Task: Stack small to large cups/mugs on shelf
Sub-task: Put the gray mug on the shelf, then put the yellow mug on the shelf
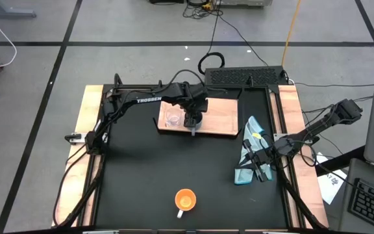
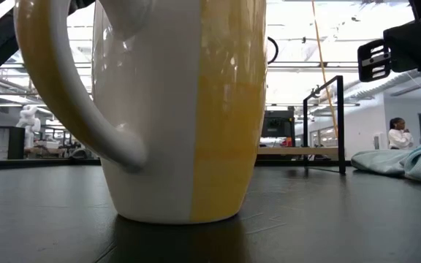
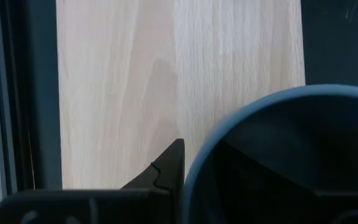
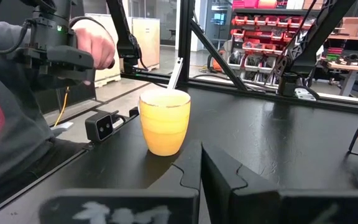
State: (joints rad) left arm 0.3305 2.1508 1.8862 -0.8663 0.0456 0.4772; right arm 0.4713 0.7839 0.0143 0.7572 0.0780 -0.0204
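Observation:
My left gripper (image 1: 192,122) hangs over the light-wood shelf (image 1: 223,117), open, slanting down at the blue-grey mug (image 3: 278,99). One finger (image 3: 166,171) stands outside the mug's wall, the other (image 3: 272,168) inside. In the high view the gripper hides most of the mug. The clear glass cup (image 1: 172,117) stands on the shelf just left of it. The orange mug (image 1: 185,200) with its white handle (image 2: 86,95) stands on the black table near the front edge. My right gripper (image 1: 262,170) waits shut and level over the light-blue cloth (image 1: 250,153). My left gripper straddles the mug's wall at the rim (image 3: 190,171), coming from above at a slant. The gap between its fingers is wider than the wall. The outer finger lies close beside the rim; I cannot tell whether it touches. The mug stands upright over the shelf.
A person's hand and sleeve (image 4: 92,43) show beyond the table's edge near the orange mug (image 4: 165,121). A black frame runs round the table. The black mat (image 1: 148,169) lies bare between the shelf and the orange mug.

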